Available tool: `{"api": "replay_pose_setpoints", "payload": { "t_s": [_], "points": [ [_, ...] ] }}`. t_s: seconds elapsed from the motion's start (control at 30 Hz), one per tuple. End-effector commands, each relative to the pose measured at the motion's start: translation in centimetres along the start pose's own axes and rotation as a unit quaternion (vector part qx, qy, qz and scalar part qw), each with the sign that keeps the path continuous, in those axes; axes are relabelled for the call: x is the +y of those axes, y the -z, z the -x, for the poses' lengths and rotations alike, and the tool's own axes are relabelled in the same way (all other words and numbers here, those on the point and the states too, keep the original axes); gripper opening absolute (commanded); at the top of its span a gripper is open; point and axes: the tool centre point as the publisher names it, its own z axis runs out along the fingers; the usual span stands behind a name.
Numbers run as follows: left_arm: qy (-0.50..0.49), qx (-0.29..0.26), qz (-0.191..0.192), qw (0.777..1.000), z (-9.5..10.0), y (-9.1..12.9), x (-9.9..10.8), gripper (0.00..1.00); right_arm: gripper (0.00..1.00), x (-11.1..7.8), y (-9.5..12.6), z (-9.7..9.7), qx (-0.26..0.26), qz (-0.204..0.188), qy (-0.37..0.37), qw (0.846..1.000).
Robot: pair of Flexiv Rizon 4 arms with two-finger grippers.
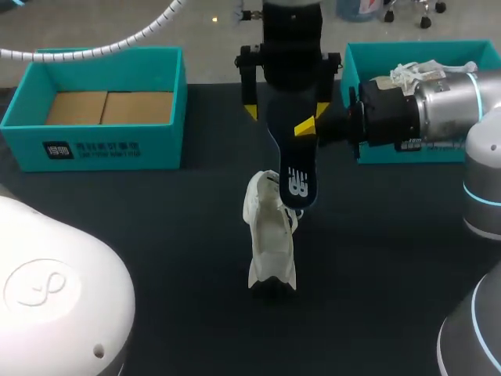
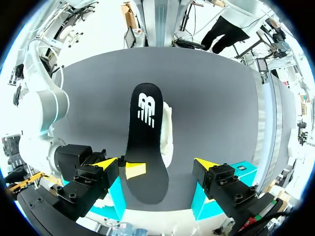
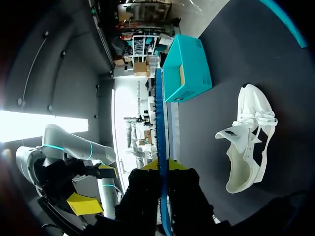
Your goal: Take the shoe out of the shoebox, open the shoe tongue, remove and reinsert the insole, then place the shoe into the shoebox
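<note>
One white shoe (image 1: 270,243) rests mid-way across the dark table (image 1: 156,227), outside both boxes. One dark insole (image 1: 291,153) is held over it, well above the shoe and not touching it. Right gripper (image 3: 162,167): fingers clamped on the insole's upper end. Left gripper (image 2: 155,162): just beyond, fingers spread wide either side of the insole, apart from it. Farthest: teal shoebox (image 1: 102,145) at left, second teal box (image 1: 407,48) at right.

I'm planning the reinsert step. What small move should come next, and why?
Probably lower the right gripper so the free end of the dark navy insole enters the white lace-up shoe: the insole is fully out, pinched over the shoe, whose tongue is open.
</note>
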Motion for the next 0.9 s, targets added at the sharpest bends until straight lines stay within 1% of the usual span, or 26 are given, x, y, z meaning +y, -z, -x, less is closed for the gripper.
{"api": "replay_pose_setpoints", "payload": {
  "t_s": [0.03, 0.07, 0.13, 0.17, 0.2, 0.33, 0.47, 0.57, 0.67, 0.9],
  "points": [
    [-0.017, -0.125, 0.008, 0.992, -2.5, -0.7, -0.5, 1.00, 0.00, -0.1, 0.2, -0.2, -0.003, 0.002, 0.000, 1.000],
    [-0.015, -0.143, 0.021, 0.989, -2.6, -0.7, -0.7, 1.00, 0.00, -0.1, 0.2, -0.2, -0.003, 0.003, 0.000, 1.000],
    [-0.023, -0.159, 0.026, 0.987, -2.8, -0.7, -0.8, 1.00, 0.00, 0.0, 0.3, -0.2, -0.004, 0.004, 0.001, 1.000],
    [-0.023, -0.178, 0.037, 0.983, -3.0, -0.7, -1.0, 1.00, 0.00, 0.0, 0.4, -0.2, -0.005, 0.004, 0.001, 1.000],
    [-0.028, -0.193, 0.034, 0.980, -3.2, -0.6, -1.1, 1.00, 0.00, 0.0, 0.4, -0.2, -0.005, 0.004, 0.001, 1.000],
    [-0.036, -0.257, 0.042, 0.965, -4.3, -0.7, -1.4, 1.00, 0.00, 0.0, 0.7, -0.3, -0.006, 0.007, 0.000, 1.000],
    [-0.040, -0.305, 0.048, 0.950, -5.2, -0.6, -1.6, 1.00, 0.00, 0.0, 0.9, -0.3, -0.007, 0.008, 0.000, 1.000],
    [-0.041, -0.347, 0.036, 0.936, -5.8, -0.4, -1.5, 1.00, 0.00, 0.0, 1.0, -0.3, -0.008, 0.009, 0.000, 1.000],
    [-0.031, -0.365, 0.024, 0.930, -6.4, -0.4, -1.1, 1.00, 0.00, 0.0, 1.0, -0.3, -0.008, 0.009, 0.000, 1.000],
    [-0.031, -0.365, 0.024, 0.930, -6.4, -0.4, -1.1, 1.00, 0.00, -0.2, 1.0, -0.1, -0.008, 0.008, -0.003, 1.000]
  ]
}}
